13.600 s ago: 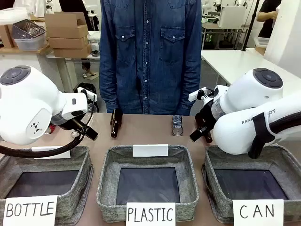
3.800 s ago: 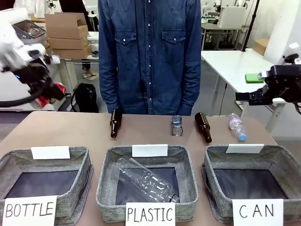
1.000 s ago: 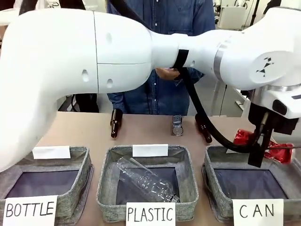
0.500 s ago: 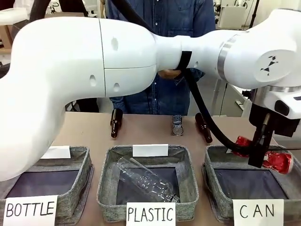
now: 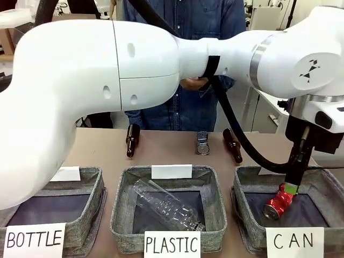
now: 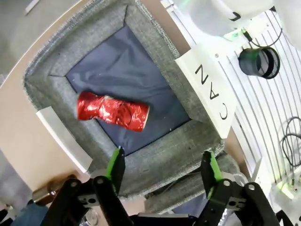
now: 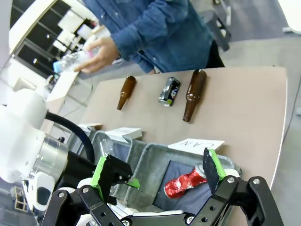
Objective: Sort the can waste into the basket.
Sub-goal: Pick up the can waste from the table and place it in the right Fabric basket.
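**Red can in the basket, silver one waiting**

The left gripper (image 6: 162,160) hangs over the basket (image 6: 155,42) marked "CAN", jaws wide and empty. It sits high so a drop lands inside the walls. The red can (image 6: 113,111) lies on its side on the dark floor, clear of both fingers, so this half of the job looks finished.

The right gripper (image 7: 154,156) is also spread wide, holding nothing, and hovers back from the table (image 7: 244,108), probably to leave the crossing left arm room. The silver can (image 7: 168,91) rests on the table's far side between two brown bottles (image 7: 194,100), apart from both, and is likely the next pick.
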Robot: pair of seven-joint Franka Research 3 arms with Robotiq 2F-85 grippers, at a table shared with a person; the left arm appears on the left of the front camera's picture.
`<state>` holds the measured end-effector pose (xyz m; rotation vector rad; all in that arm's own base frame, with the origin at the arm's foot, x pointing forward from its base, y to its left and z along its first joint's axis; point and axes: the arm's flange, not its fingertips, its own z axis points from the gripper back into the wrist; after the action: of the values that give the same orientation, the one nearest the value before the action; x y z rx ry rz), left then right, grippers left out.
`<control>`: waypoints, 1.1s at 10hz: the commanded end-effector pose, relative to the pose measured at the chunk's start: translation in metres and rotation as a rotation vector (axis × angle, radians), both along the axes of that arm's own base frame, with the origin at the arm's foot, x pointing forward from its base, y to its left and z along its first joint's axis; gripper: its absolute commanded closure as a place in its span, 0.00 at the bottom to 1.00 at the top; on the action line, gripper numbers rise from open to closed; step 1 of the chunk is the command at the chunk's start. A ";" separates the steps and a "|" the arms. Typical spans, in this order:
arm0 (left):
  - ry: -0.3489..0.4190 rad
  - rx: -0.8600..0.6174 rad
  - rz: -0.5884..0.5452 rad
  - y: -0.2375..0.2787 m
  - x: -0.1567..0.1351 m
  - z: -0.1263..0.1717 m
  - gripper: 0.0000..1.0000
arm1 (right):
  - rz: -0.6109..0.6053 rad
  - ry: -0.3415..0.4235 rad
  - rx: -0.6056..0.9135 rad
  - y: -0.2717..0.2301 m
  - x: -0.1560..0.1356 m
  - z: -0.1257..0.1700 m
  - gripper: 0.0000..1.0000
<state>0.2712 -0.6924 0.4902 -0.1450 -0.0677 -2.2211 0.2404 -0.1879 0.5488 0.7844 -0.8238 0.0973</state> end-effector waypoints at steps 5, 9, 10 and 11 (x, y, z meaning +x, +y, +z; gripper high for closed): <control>0.023 0.168 0.065 0.047 -0.010 0.043 0.00 | 0.000 0.000 0.000 0.000 0.000 0.000 0.00; 0.053 0.166 0.318 0.212 -0.058 0.103 0.00 | 0.099 0.059 0.001 0.041 0.037 -0.001 0.00; 0.073 0.086 0.461 0.256 -0.054 0.116 0.00 | 0.150 0.060 0.008 0.062 0.048 0.002 0.00; 0.153 0.018 0.601 0.308 -0.050 0.126 0.00 | 0.211 0.084 0.012 0.093 0.064 0.001 0.00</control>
<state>0.2406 -0.4737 0.6405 -0.1938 0.1073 -1.7405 0.2866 -0.1163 0.5464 0.8487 -0.6897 0.2390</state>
